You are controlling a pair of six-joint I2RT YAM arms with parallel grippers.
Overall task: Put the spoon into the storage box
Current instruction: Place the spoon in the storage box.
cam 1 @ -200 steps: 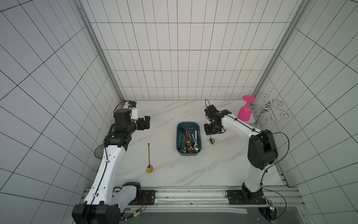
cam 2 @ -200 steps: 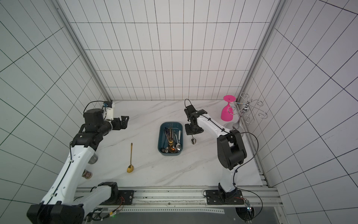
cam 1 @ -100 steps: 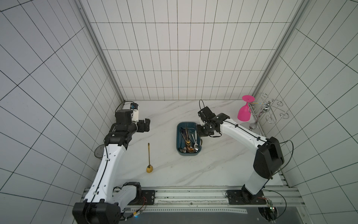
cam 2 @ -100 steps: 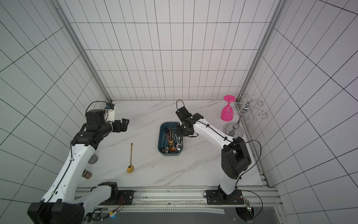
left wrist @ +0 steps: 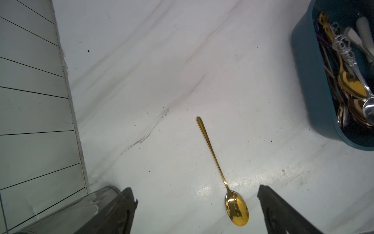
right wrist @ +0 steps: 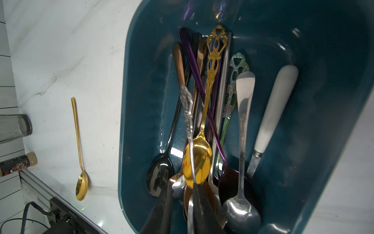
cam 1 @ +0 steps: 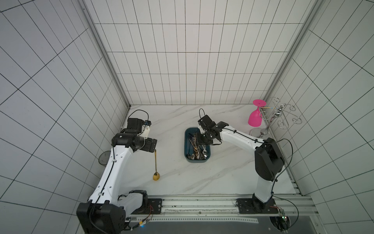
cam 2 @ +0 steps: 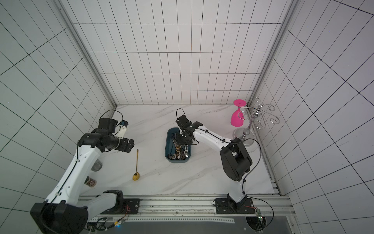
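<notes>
1. Step in hand (judged): placing the ornate silver spoon (right wrist: 188, 113) in the storage box (right wrist: 139, 97). The right gripper (right wrist: 182, 202) hangs over the box. The spoon's bowl sits between its two dark fingers (right wrist: 157, 214), and the handle slants up clear of the cutlery already inside.
2. Right finger state: a narrow gap shows between the fingers. Whether they pinch the bowl or have let it go cannot be told.
3. Good practice:
   - Release only with the spoon aligned along the box's long axis, parallel to the cutlery.
   - Release low enough that the handle cannot tip over the low wall.
   - Withdraw straight up so the fingers do not drag neighbouring spoons.
4. Second spoon: the long-handled gold spoon (left wrist: 212, 154) lies flat on the marble table (left wrist: 162, 60), well apart from the box on the left arm's side, and nothing touches it. The left gripper (left wrist: 195, 189) hovers above it with its fingers spread wide and empty, the bowl between them. A pinch across the thin handle near the bowl looks the surer grasp.
5. Hidden or unclear:
   - In both top views the right arm covers part of the box and its own fingertips.
   - The right wrist view cuts the fingers off at the frame edge and blurs the bowl between them.
   - The left wrist view crops the box.
   - The left gripper is well above the table, but its exact height cannot be read.
</notes>
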